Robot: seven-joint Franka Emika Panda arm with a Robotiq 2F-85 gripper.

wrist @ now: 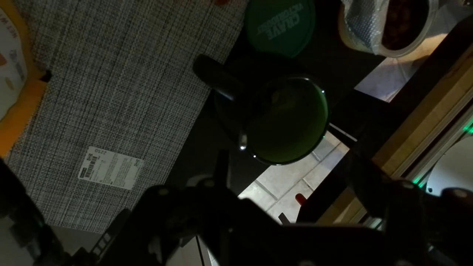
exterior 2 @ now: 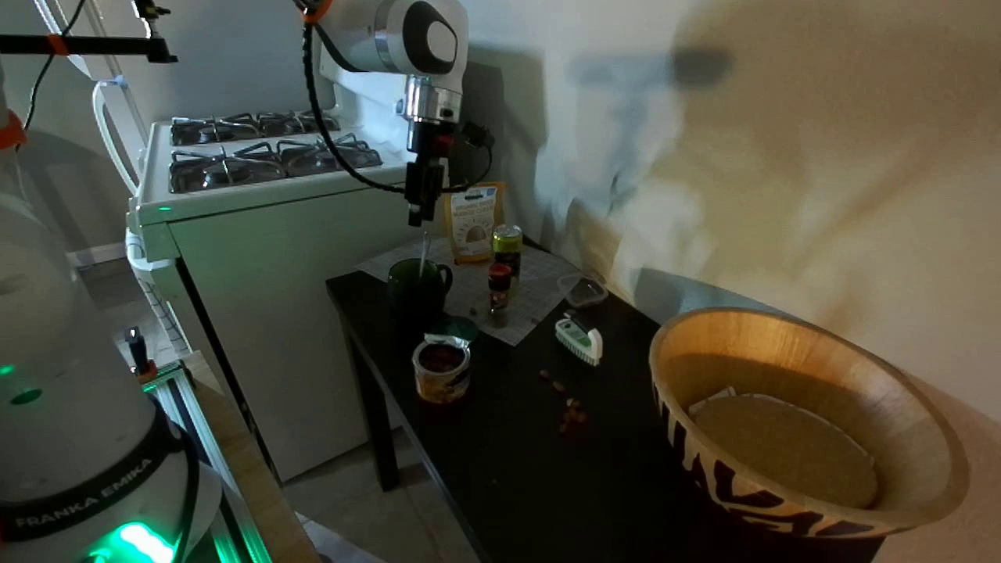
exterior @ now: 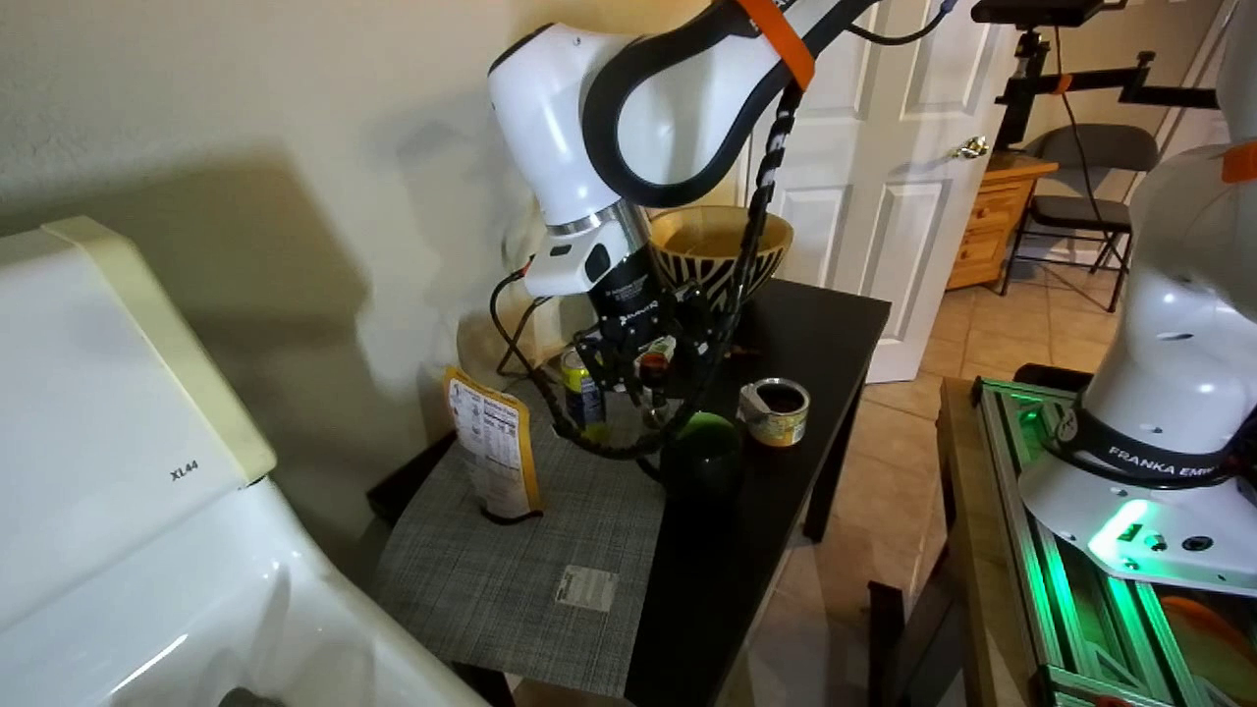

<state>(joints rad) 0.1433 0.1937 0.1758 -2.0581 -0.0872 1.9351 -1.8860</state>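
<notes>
You are operating a single black two-fingered gripper (exterior 2: 418,220); its fingers (wrist: 222,166) are standing wide apart, with nothing visibly held between them. A slender, pale, shiny rod, apparently a metal spoon handle (exterior 2: 425,254), is rising toward them from a rounded dark-green glazed mug (exterior 2: 413,293) just below. Its long axis is running nearly upright, leaning slightly. In your wrist view, its upper end is showing nearer to one finger than to the other; whether it is touching, you cannot tell.

Beneath the fingers, the mug is standing on a black rectangular table (exterior 2: 508,446), beside a grey woven placemat (wrist: 122,92). Near the mug, lower than your fingers, a round green lid (wrist: 281,29) and an opened cylindrical container with peeled-back foil (exterior 2: 443,383) are lying close together. Below the fingers and off to one side, an upright white-and-orange pouch (exterior: 496,452) is standing on the placemat. Past the table's end, a white stove (exterior 2: 297,297) is filling the background.
</notes>
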